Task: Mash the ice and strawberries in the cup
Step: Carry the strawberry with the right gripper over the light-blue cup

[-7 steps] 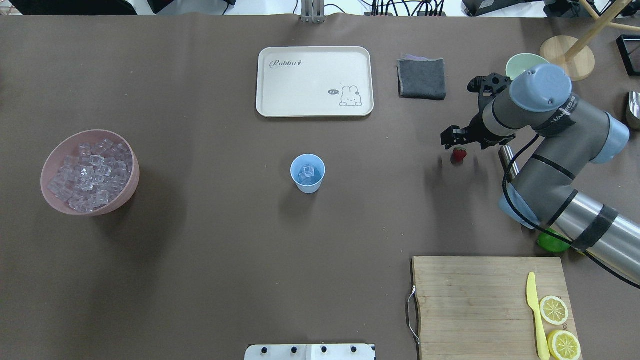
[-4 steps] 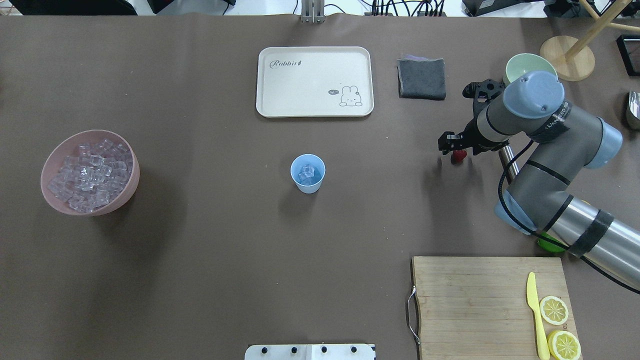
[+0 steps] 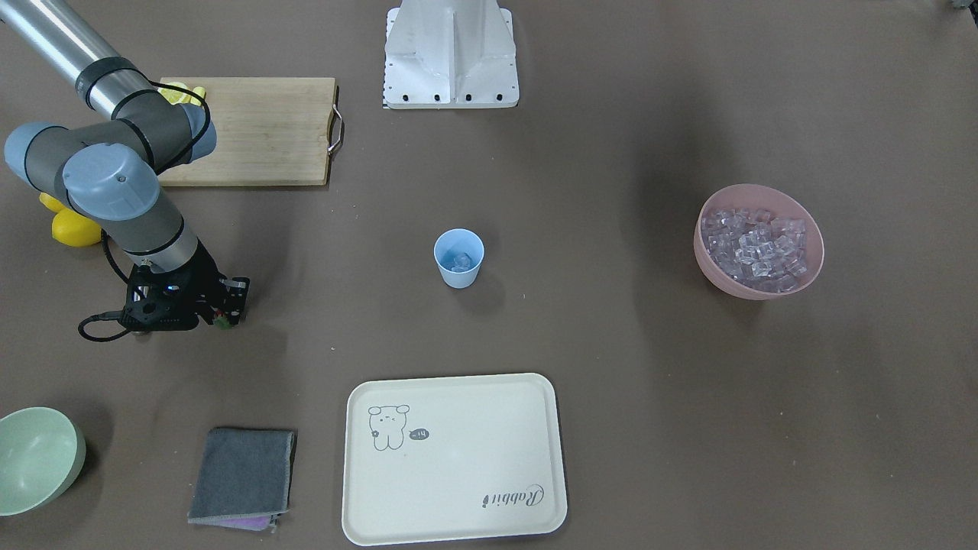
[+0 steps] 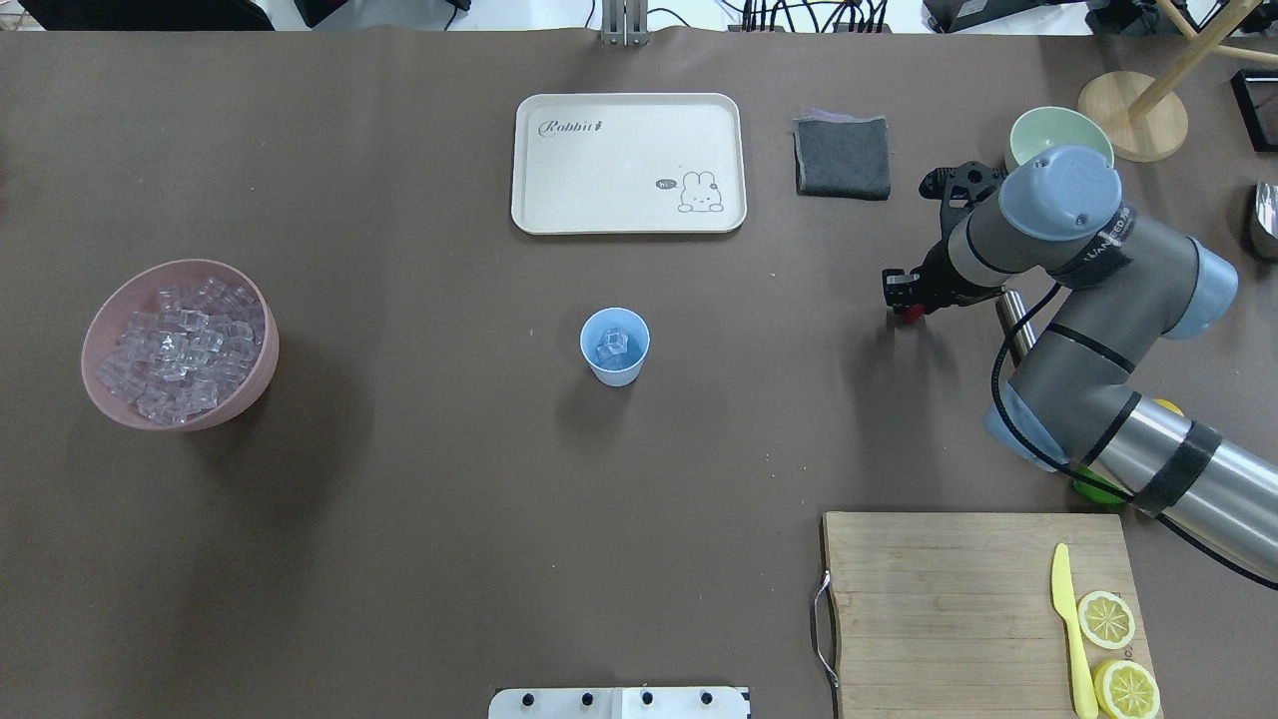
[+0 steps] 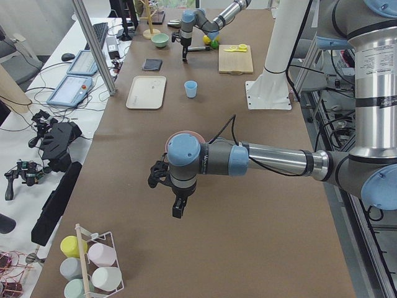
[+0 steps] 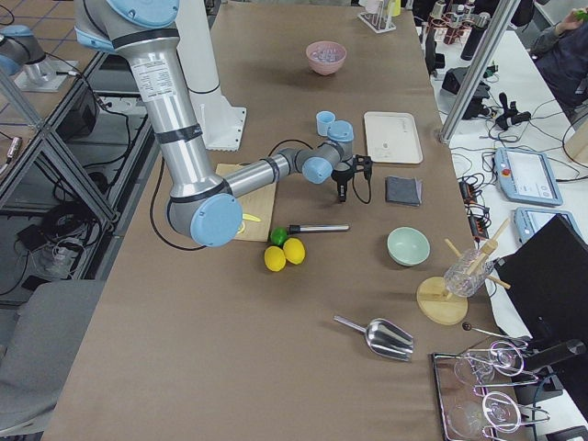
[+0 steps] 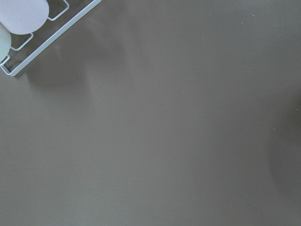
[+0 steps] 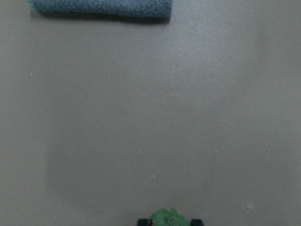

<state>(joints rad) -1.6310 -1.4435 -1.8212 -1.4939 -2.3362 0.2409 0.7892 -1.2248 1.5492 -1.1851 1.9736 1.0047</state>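
Step in hand: strawberry pickup. Right claw (image 4: 902,300) closed on the strawberry (image 8: 170,218), down at the counter (image 4: 399,499) — well apart from the cup (image 4: 615,371) holding ice (image 4: 612,345). Next: lift, carry above the cup, release. Left claw (image 5: 178,208) state: empty; open or closed, cannot tell.

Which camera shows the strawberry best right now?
Right wrist-mounted: the strawberry shows its green cap between the fingertips. Overhead shows only a red sliver beneath the right gripper; front-facing barely any; side views nothing.
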